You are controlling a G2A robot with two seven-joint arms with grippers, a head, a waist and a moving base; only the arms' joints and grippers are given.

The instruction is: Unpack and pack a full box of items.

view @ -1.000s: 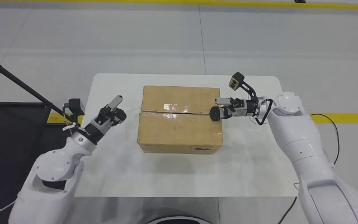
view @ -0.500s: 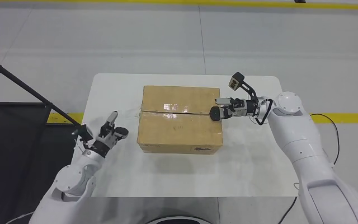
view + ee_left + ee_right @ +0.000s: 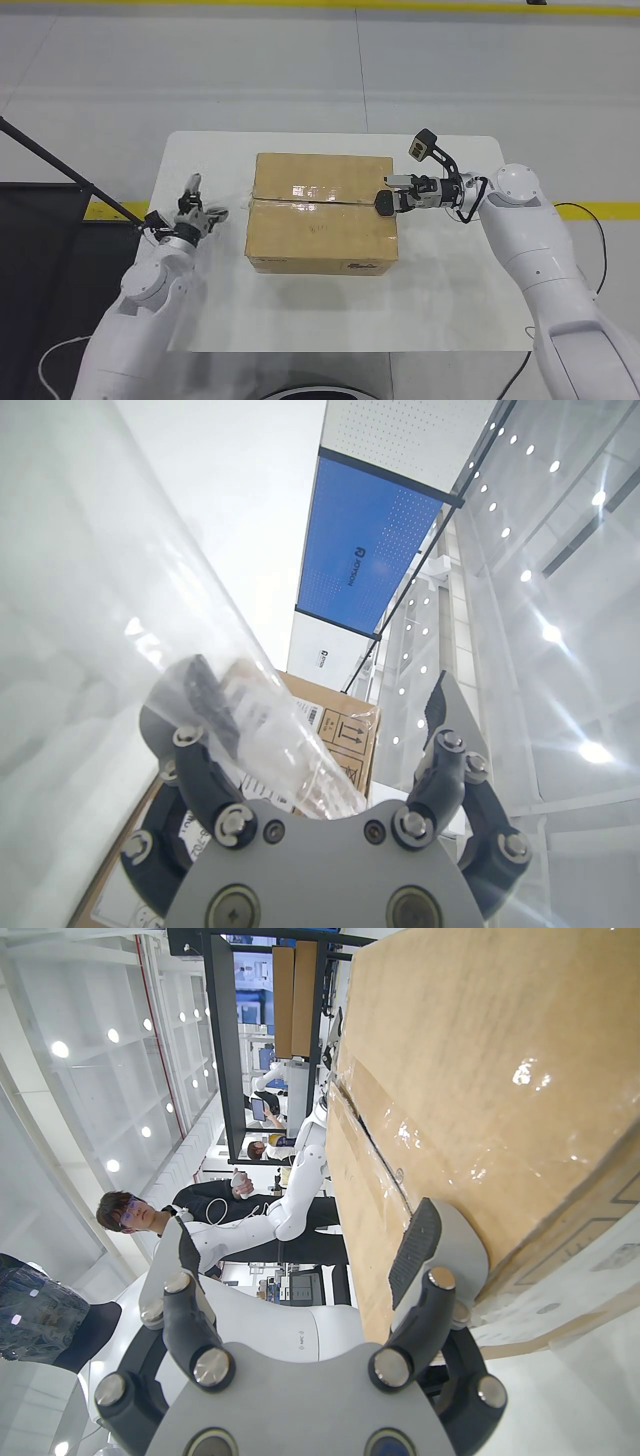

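I hold right claw [image 3: 300, 1220] spread at brown taped cardboard box [image 3: 320, 215] 3 o'clock edge; left claw [image 3: 317, 674] spread, clear plastic film [image 3: 280, 730] clinging, could snag.

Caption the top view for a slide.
Closed cardboard box centred on the white table; right gripper open at its taped seam, left gripper open off the opposite side.

Bench [image 3: 440, 300]: white, rectangular, rounded corners. One item rests directly on it: a brown cardboard box [image 3: 322, 212], standing flat, top flaps closed, with glossy clear tape along the centre seam running left to right. The box sits mid-bench, somewhat nearer the far edge, with bench surface showing on all four sides.
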